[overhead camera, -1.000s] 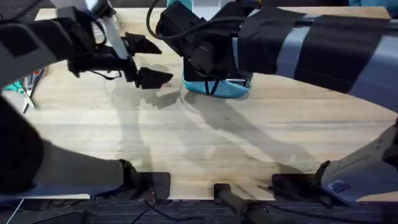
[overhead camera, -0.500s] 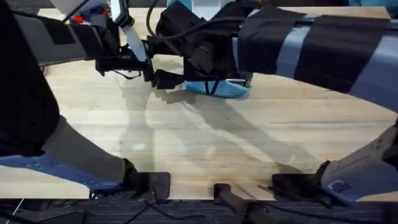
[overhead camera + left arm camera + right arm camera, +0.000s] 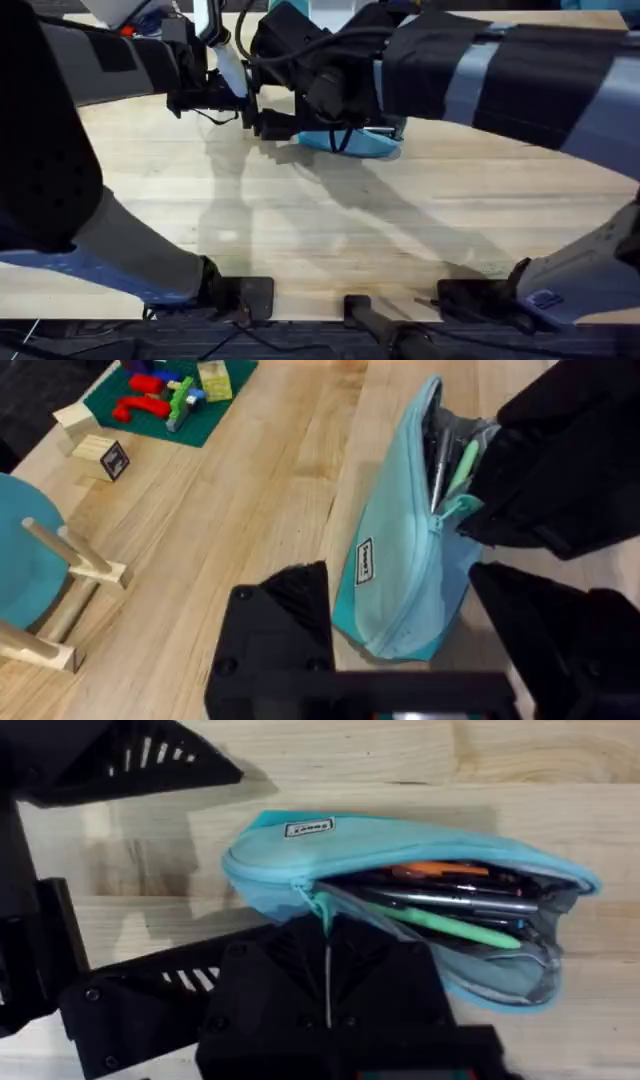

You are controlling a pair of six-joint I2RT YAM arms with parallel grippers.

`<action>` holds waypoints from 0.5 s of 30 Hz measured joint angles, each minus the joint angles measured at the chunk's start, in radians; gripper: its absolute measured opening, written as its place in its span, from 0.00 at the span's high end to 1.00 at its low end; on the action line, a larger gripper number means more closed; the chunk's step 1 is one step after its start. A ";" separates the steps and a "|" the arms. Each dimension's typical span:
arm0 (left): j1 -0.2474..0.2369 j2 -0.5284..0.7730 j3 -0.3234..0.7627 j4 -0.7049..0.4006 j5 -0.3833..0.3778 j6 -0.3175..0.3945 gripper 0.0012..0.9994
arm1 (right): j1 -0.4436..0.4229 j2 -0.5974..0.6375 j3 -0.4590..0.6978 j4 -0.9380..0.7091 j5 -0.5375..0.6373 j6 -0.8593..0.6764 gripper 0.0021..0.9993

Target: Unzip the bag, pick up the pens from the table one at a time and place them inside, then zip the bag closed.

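A light wooden plank desk (image 3: 330,230) is seen, with a green mat of coloured blocks (image 3: 165,395) and a blue disc with wooden pegs (image 3: 30,575) lying well apart from the bag (image 3: 400,880) near the far edge. The light blue bag is laid flat near the middle of the far edge, its long axis along that edge and its zipper mouth gaping, with the green pen (image 3: 450,928) and the silver-grey pen (image 3: 455,900) lying lengthwise inside. The left tool (image 3: 400,630) is held open astride the closed end of the bag with nothing gripped, while whether anything is pinched by the right tool (image 3: 325,945) at the zipper cannot be told
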 joint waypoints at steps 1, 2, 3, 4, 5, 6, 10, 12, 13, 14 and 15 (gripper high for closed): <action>0.000 0.000 0.000 0.000 0.000 0.000 0.15 | 0.000 0.000 0.000 0.000 0.000 0.000 0.97; 0.000 0.000 0.000 0.000 0.000 0.000 0.15 | 0.000 0.000 0.000 0.000 0.000 0.000 0.97; 0.000 0.001 0.000 -0.001 0.000 0.000 0.15 | 0.000 0.000 0.000 0.000 0.000 0.000 0.97; 0.000 0.005 0.000 0.000 0.002 0.000 0.15 | 0.000 0.000 0.000 0.000 0.000 0.000 0.97; 0.000 0.010 0.000 -0.003 0.003 0.000 0.15 | 0.000 0.000 0.000 0.000 0.000 0.000 0.97; 0.000 0.017 0.000 -0.004 0.003 0.000 0.15 | 0.000 0.000 0.000 0.000 0.000 0.000 0.97; 0.000 0.041 0.000 -0.004 0.011 0.000 0.15 | 0.000 0.000 0.000 0.000 0.000 0.000 0.97; 0.000 0.044 0.000 -0.004 0.017 0.000 0.16 | 0.000 0.000 0.000 0.000 0.000 0.000 0.97; 0.000 0.044 0.000 -0.003 0.020 0.000 0.19 | 0.000 0.000 0.000 0.000 0.000 0.000 0.97; 0.000 0.044 0.000 -0.004 0.024 0.000 0.22 | 0.000 0.000 0.000 0.000 0.000 0.000 0.97; 0.000 0.044 0.000 -0.004 0.027 0.000 0.25 | 0.000 0.000 0.000 0.000 0.000 0.000 0.97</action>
